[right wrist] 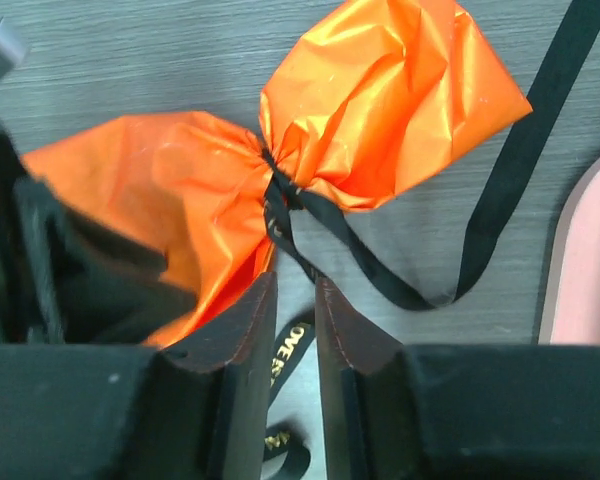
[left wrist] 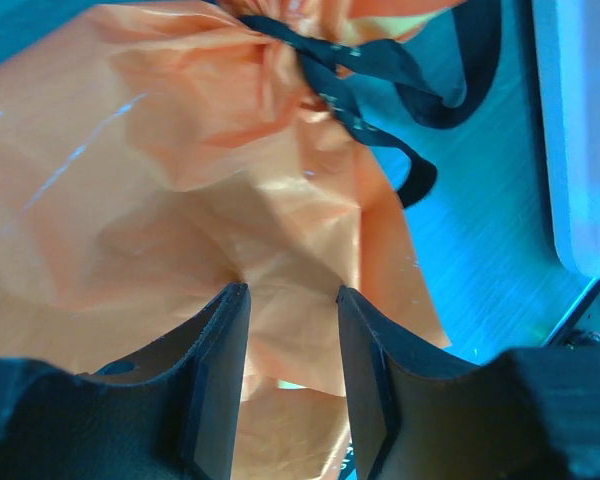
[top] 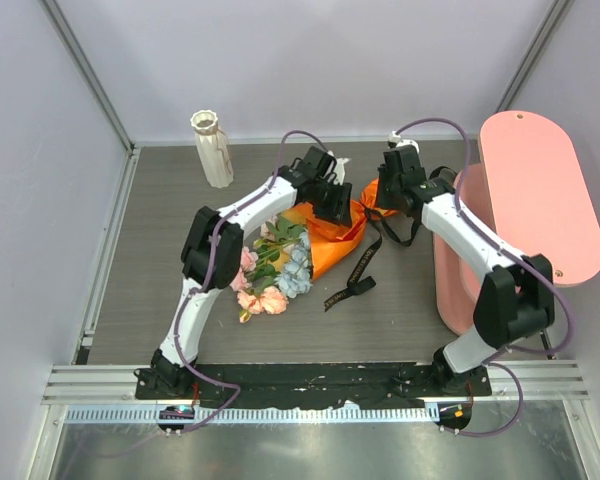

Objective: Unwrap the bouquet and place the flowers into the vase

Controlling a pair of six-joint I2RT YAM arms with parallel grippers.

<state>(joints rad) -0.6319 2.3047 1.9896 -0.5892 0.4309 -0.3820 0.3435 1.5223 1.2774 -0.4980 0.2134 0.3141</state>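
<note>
poised above a strand of the ribbon with the right gripper, fingers a narrow slit apart; ribbon not between them; below and past the tips, the knot cinching the paper at its neck; poised over a crumpled fold of that paper with the left gripper, fingers clearly apart, nothing clamped between them; cannot tell whether touching the sheet; lying across the middle of the table, the bouquet, blooms toward the near left, neck toward the far right; upright near the far left corner, the vase, well apart from the bundle.

judged as the untying step; make sure of a firm pinch on a free tail, not on a loop or the paper; pin the cone with the left near the neck so the bundle cannot slide; draw the tail low along the table, away from the knot; keep clear of the stand at the right edge; regrip if the whole bouquet drags; spare the flowers from the left arm.
</note>
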